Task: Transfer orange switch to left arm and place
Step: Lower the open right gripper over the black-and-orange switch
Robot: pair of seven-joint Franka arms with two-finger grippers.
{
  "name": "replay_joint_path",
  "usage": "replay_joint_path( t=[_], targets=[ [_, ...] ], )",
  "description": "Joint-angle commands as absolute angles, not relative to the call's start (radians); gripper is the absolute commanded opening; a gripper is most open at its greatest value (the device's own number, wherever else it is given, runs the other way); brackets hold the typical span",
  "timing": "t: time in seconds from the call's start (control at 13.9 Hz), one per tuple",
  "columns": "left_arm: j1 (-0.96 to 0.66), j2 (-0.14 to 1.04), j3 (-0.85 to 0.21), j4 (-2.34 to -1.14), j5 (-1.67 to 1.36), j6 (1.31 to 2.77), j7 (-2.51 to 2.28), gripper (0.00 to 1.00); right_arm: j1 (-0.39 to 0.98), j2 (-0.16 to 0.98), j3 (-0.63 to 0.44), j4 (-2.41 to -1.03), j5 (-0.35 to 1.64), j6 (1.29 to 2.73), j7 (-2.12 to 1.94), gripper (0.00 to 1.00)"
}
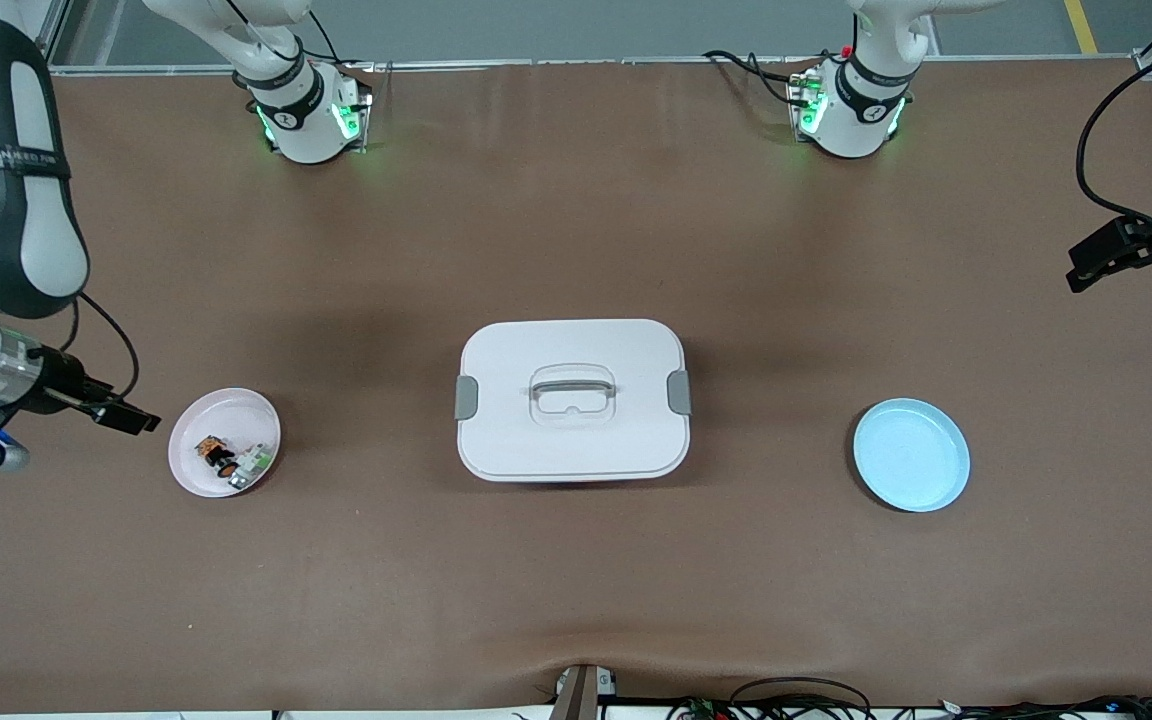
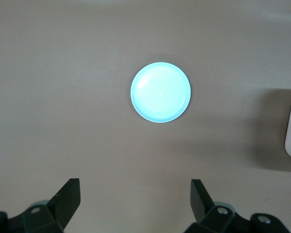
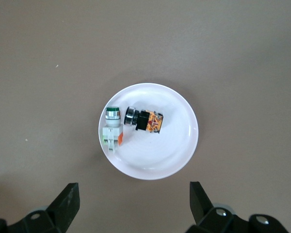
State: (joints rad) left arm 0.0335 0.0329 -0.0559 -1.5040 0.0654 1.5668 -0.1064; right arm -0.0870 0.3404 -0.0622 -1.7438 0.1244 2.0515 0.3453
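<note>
Orange-and-black, the orange switch [image 3: 145, 121] lies in a pink plate [image 1: 191, 470] toward the right arm's end of the brown counter [image 1: 576, 590], touching or just beside a green-and-white switch [image 3: 111, 130]. That closeness is the main risk: a pincer closing there could catch the wrong part or knock both. The right pincer [image 3: 131, 206] hangs above the plate, fingers apart and empty. The left pincer [image 2: 133, 204], also apart, waits over the counter near a light blue plate [image 1: 911, 455] at the left arm's end. The white latched box [image 1: 572, 400] sits between the plates, so a low carry could strike its lid. Bare counter lies open nearer to and farther from the front camera than the box.
</note>
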Motion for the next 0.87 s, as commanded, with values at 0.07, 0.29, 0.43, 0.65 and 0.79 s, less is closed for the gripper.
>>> replay_joint_path(
  t=[0.07,0.29,0.43,0.65,0.79],
  targets=[
    [0.049,0.026,-0.06,-1.493,0.052,1.565,-0.094,1.0,-0.097,0.412,-0.054,-1.735,0.153,2.126,0.368,1.0],
    [0.046,0.028,-0.061,-1.494,0.057,1.565,-0.094,1.0,-0.103,0.497,-0.054,-1.727,0.155,2.232,0.373,1.0],
    [0.046,0.029,-0.061,-1.494,0.063,1.565,-0.094,1.0,-0.101,0.537,-0.054,-1.709,0.195,2.264,0.371,1.0],
    [0.048,0.028,-0.061,-1.494,0.063,1.565,-0.092,1.0,-0.098,0.555,-0.055,-1.715,0.209,2.299,0.399,1.0],
    [0.048,0.028,-0.061,-1.494,0.063,1.565,-0.092,1.0,-0.1,0.574,-0.057,-1.715,0.209,2.316,0.454,1.0]
  ],
)
